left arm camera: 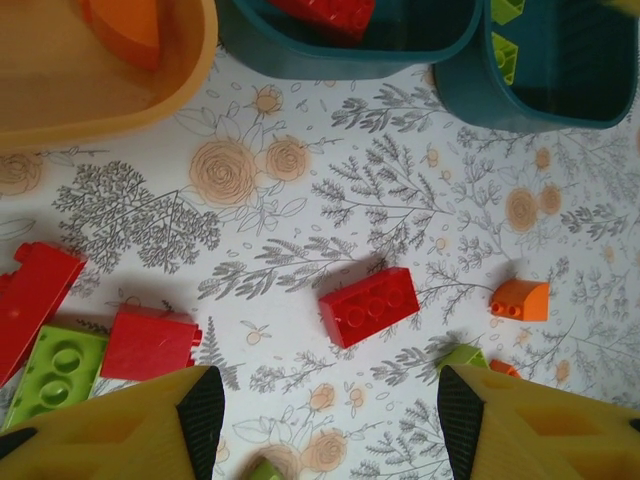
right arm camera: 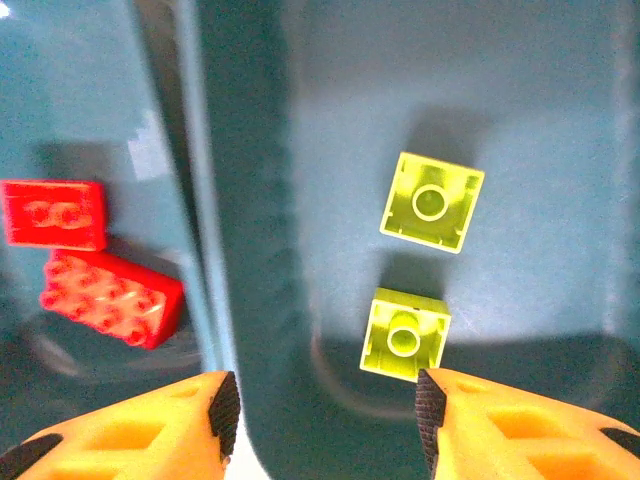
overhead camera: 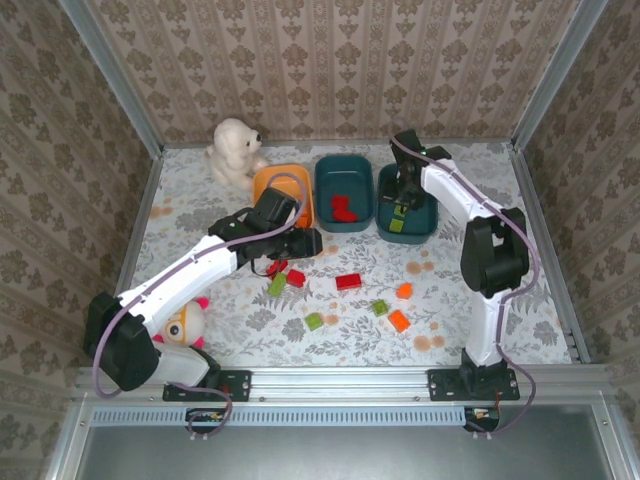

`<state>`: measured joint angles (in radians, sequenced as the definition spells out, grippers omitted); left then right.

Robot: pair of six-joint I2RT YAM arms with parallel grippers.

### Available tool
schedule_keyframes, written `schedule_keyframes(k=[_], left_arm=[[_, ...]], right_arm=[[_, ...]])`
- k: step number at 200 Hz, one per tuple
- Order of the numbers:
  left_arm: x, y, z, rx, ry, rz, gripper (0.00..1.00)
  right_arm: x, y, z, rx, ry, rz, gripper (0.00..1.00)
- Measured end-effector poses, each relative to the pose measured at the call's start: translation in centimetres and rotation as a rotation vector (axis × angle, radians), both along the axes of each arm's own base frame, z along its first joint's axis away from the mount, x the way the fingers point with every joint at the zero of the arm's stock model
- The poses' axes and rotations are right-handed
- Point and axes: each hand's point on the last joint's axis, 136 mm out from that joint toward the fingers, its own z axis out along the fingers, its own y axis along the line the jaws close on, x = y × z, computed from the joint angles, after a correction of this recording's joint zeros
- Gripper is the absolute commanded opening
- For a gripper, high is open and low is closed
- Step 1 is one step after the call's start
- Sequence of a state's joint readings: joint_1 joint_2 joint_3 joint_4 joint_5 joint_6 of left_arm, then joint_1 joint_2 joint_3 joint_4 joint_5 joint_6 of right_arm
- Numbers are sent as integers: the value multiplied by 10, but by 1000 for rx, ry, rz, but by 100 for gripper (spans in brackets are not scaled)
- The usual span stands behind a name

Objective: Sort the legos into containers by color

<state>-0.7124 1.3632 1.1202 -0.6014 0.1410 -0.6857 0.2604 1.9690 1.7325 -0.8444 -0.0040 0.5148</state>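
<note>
Three tubs stand in a row at the back: an orange tub [overhead camera: 262,186], a middle teal tub [overhead camera: 344,163] and a right teal tub [overhead camera: 430,222]. My left gripper [left arm camera: 330,415] is open above the table, just short of a red brick [left arm camera: 369,306], with an orange brick [left arm camera: 520,299] to its right. Two red bricks [left arm camera: 150,342] and a green brick [left arm camera: 58,365] lie to its left. My right gripper [right arm camera: 325,405] hangs open over the right teal tub [right arm camera: 540,120], which holds two green bricks [right arm camera: 432,202]. Red bricks [right arm camera: 112,298] lie in the middle tub.
A white plush bear [overhead camera: 235,150] sits at the back left beside the orange tub. Another plush toy [overhead camera: 185,322] lies by the left arm's base. Loose green [overhead camera: 314,321] and orange [overhead camera: 399,320] bricks are scattered at mid-table. Patterned walls close in three sides.
</note>
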Motion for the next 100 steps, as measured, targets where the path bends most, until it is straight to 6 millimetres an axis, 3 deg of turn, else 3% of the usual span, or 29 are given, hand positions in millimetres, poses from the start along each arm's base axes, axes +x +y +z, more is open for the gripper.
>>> schedule_keyframes(k=[29, 40, 57, 77, 100], left_arm=[[0, 13, 3, 27, -11, 24, 64], [1, 22, 6, 36, -14, 50, 65], [6, 40, 9, 32, -13, 117, 68], [7, 66, -7, 31, 37, 218, 70], [1, 86, -42, 67, 128, 280, 67]], right_arm=[[-14, 15, 73, 4, -215, 94, 60], [-29, 29, 102, 22, -316, 159, 64], [-56, 58, 131, 59, -461, 283, 74], [-100, 97, 133, 117, -558, 457, 76], [-146, 135, 99, 159, -537, 623, 76]])
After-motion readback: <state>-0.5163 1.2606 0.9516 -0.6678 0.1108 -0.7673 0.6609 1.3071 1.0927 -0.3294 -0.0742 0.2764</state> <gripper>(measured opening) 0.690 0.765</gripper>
